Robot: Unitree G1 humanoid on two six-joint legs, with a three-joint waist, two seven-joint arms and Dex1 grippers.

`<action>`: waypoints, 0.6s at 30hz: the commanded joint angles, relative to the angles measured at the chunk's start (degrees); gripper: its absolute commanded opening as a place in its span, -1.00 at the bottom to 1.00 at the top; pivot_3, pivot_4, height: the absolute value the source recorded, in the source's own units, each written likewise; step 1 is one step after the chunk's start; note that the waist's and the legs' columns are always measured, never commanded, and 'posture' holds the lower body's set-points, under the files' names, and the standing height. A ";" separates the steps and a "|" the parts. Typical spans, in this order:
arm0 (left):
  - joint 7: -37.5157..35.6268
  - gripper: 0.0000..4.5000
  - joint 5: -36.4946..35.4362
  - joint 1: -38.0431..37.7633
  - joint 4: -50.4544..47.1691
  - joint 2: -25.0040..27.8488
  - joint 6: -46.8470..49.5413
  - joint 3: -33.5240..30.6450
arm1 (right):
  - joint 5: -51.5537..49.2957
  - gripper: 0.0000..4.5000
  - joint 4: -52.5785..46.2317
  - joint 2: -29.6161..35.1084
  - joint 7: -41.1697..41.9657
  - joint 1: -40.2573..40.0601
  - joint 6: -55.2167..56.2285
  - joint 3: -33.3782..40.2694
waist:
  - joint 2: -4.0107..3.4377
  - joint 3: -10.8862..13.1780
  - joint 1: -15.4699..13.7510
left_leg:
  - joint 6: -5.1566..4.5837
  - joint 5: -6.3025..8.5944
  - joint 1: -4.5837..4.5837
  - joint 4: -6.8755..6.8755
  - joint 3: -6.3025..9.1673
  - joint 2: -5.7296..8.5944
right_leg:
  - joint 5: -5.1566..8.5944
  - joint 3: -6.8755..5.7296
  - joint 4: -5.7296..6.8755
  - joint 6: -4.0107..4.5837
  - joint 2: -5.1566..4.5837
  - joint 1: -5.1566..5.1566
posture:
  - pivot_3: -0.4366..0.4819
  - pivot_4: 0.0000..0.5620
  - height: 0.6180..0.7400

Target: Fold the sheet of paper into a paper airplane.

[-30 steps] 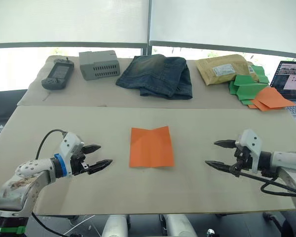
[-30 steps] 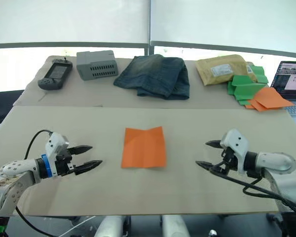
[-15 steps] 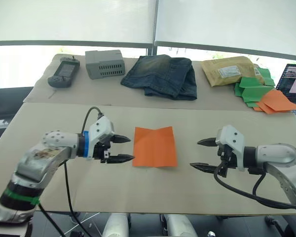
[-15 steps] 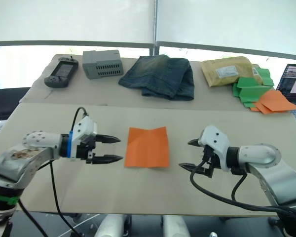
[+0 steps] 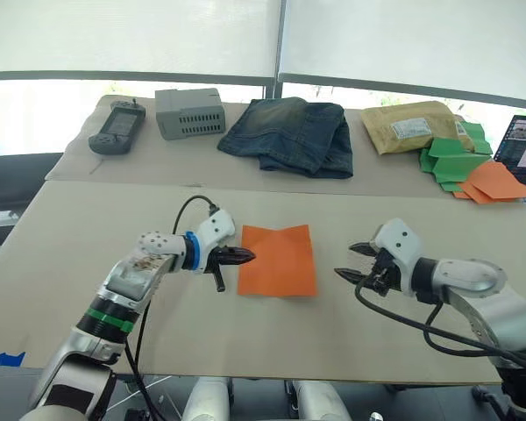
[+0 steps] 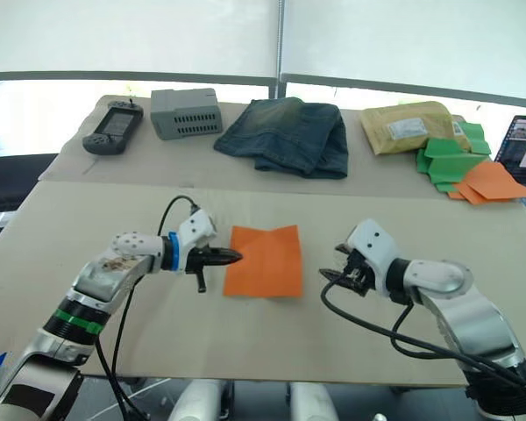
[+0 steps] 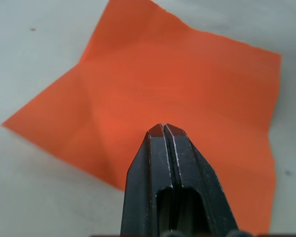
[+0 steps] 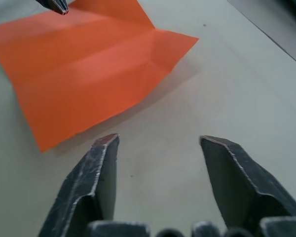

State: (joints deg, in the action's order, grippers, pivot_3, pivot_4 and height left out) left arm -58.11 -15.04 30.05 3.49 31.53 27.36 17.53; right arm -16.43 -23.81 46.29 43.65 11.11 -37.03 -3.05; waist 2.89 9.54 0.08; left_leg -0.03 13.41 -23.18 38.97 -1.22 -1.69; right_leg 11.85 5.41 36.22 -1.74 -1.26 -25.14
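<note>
The sheet of paper (image 5: pixel 278 260) lay flat near the middle of the bench (image 5: pixel 88 228). The left claw (image 5: pixel 245 255), fingers pressed together and empty, pointed at its left edge. The right claw (image 5: pixel 352 263), spread apart, hovered just beside its right edge. A pile of green and orange papers (image 5: pixel 469 167) sat at the far right corner.

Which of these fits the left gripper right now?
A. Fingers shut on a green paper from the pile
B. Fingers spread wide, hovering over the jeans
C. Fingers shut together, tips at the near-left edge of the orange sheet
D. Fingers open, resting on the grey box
C. In the left wrist view the left gripper has its two black fingers pressed together, pointing at the sheet of paper; the head view shows its tips at the sheet's left edge.
</note>
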 commanded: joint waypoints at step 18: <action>2.56 -1.00 4.27 -4.34 -5.12 -0.38 -0.07 -0.70 | 1.81 -0.99 14.30 -4.50 11.76 8.17 9.89 -8.54 | -0.02 -0.01 0.80 | 0.00 0.00 0.05 -0.01 0.02 -0.03 | -0.01 0.00 0.02 0.01 0.02 0.01 | -0.05 -0.47 0.81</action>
State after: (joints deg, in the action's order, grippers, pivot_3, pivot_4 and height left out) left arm -56.05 -10.63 26.06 0.49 31.15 26.70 17.75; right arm -14.23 -9.93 42.50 54.02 18.37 -29.53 -11.33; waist 2.87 9.53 0.88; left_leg -0.03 13.41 -23.13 38.95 -1.19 -1.74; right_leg 11.83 5.40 36.24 -1.73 -1.22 -25.13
